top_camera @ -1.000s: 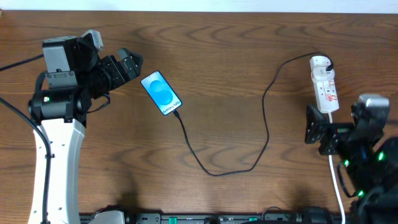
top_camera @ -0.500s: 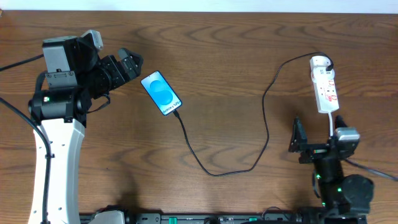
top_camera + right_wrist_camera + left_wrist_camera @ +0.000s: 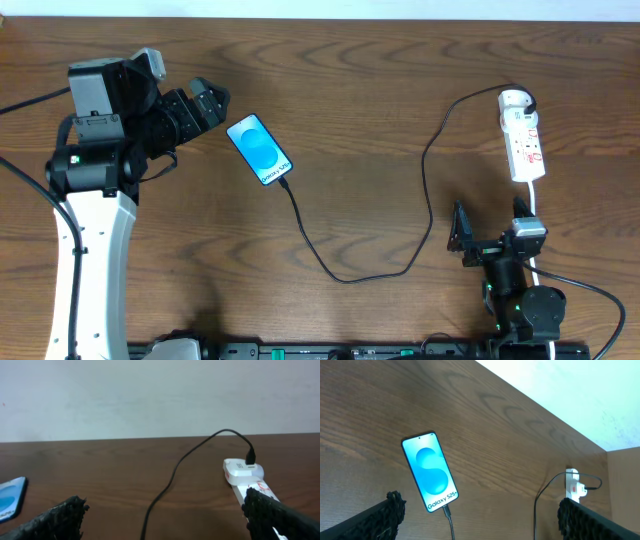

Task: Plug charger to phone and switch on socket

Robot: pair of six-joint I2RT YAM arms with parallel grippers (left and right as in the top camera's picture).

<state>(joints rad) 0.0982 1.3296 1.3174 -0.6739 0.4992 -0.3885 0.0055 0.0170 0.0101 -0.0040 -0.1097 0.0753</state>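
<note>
The phone [image 3: 259, 149] lies flat on the wooden table, blue screen up, also in the left wrist view [image 3: 430, 471] and at the left edge of the right wrist view [image 3: 10, 497]. The black charger cable [image 3: 345, 279] has its connector tip [image 3: 448, 510] in the phone's bottom edge. It loops across the table to the round end of the white socket [image 3: 523, 140] at the far right. My left gripper [image 3: 212, 106] hangs open just left of the phone, holding nothing. My right gripper [image 3: 489, 226] stands open below the socket, apart from it.
The socket's white cord [image 3: 533, 205] runs toward the front edge beside my right arm. A pale wall [image 3: 150, 395] stands behind the table's far edge. The cable's loop [image 3: 172, 472] crosses the table between the two arms.
My right arm has drawn back from the socket toward the front edge and a little left, still open. The left arm, phone and cable have not moved.
</note>
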